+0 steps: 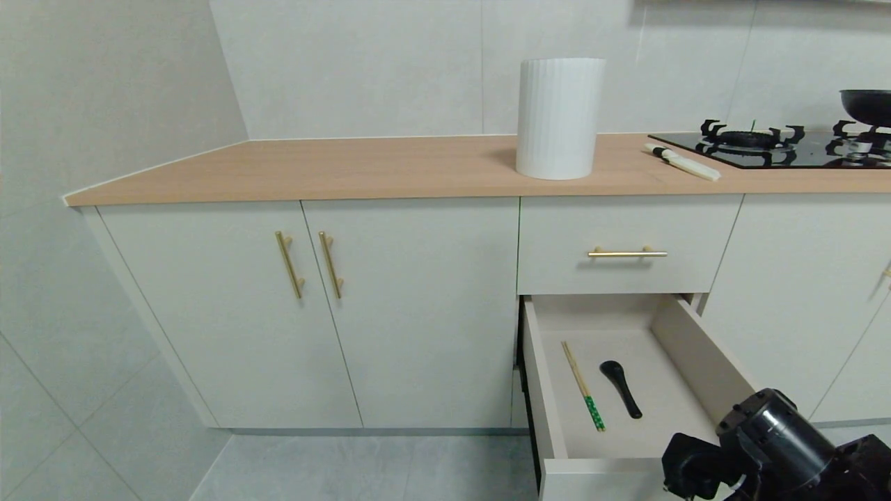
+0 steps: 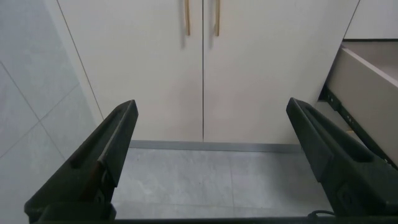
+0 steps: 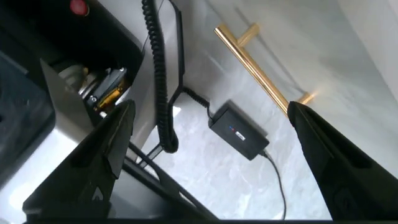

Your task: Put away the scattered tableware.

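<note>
The open drawer (image 1: 696,355) (front partly behind the right arm) and black pan (image 1: 866,106) run past the edges.

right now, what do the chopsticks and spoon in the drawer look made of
Chopsticks: probably bamboo or wood, going by the matte tan shafts; the green patterned ends look painted. Spoon: smooth, uniformly black, likely plastic or melamine, though lacquered wood is possible.

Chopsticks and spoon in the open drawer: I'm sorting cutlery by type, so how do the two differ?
The chopsticks are pale wood with green near ends; the spoon is all black. The chopsticks are thin, straight and longer; the spoon is shorter with a rounded bowl. The chopsticks lie left of the spoon. Both lie flat on the drawer floor, apart, angled alike.
</note>
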Robot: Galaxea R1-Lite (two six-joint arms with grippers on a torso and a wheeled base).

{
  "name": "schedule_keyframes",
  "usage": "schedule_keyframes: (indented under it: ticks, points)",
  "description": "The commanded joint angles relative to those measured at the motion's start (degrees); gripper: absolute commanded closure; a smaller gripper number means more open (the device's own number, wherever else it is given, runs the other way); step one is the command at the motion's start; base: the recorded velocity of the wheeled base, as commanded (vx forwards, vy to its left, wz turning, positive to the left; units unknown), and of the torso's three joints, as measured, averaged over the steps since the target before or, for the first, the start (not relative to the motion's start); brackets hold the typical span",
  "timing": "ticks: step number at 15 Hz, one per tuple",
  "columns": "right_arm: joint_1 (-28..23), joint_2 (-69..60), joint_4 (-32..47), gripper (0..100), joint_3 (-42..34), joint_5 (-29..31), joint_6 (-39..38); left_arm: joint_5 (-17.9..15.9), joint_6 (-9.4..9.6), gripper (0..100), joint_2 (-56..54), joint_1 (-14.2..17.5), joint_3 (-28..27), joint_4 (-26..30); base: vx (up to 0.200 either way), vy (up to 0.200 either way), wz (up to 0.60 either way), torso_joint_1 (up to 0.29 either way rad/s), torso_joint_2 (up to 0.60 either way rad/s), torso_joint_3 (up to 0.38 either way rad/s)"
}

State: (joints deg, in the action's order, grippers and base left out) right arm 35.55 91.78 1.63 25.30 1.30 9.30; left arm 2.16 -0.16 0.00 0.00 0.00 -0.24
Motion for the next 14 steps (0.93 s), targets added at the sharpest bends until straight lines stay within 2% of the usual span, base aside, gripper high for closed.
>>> schedule_keyframes:
  ticks: [1,5,8,14]
  points:
    - [-1.0,3.1,-1.3,0,0.5,0.2,-1.7,0.0,-0.11,0,0.0,0.0,0.0,0.0,0.000,0.000,0.00,0.000,0.00,0.000]
    - [-3.6,9.1,-1.4,0,4.0,4.6,-7.0,0.0,-0.02,0,0.0,0.0,0.0,0.0,0.000,0.000,0.00,0.000,0.00,0.000]
    - [-5.9,12.2,-1.5,0,6.9,5.7,-9.7,0.0,-0.02,0,0.0,0.0,0.0,0.0,0.000,0.000,0.00,0.000,0.00,0.000]
    - [-7.2,18.0,-1.5,0,14.9,12.7,-19.6,0.0,-0.02,0,0.0,0.0,0.0,0.0,0.000,0.000,0.00,0.000,0.00,0.000]
